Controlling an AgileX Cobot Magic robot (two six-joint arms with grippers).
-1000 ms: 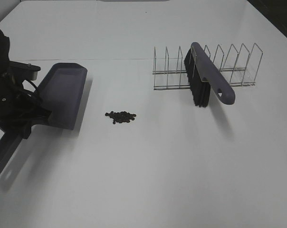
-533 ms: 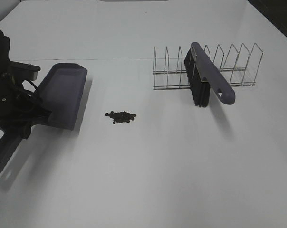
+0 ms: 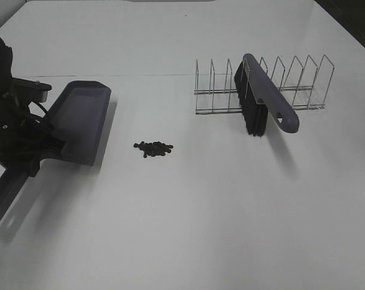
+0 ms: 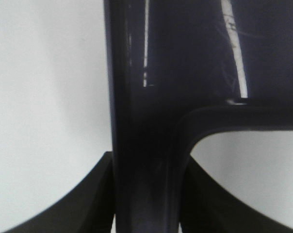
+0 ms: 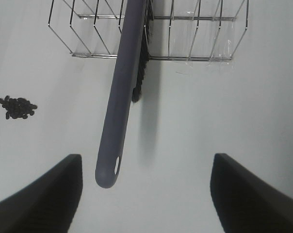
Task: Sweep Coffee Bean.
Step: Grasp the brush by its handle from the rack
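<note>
Over on the left, the left gripper is clamped tight on the dustpan, its dark fingers pressed to either side of the narrow handle with no gap showing. The navy pan sits tilted, its wide mouth turned toward the middle of the white table, and I can't tell whether the front lip touches the surface. Just beyond that lip, a little apart from it, lies the coffee bean cluster, a tight dark heap on bare tabletop, between the pan and the wire rack. Further right, the brush is parked in one slot of that rack, black bristles down, its grey-purple handle slanting out past the front and clear of the table, with a hanging hole at the tip. The right gripper hangs above that handle end, jaws spread wide, holding nothing, one finger on each side of it and well off.
</note>
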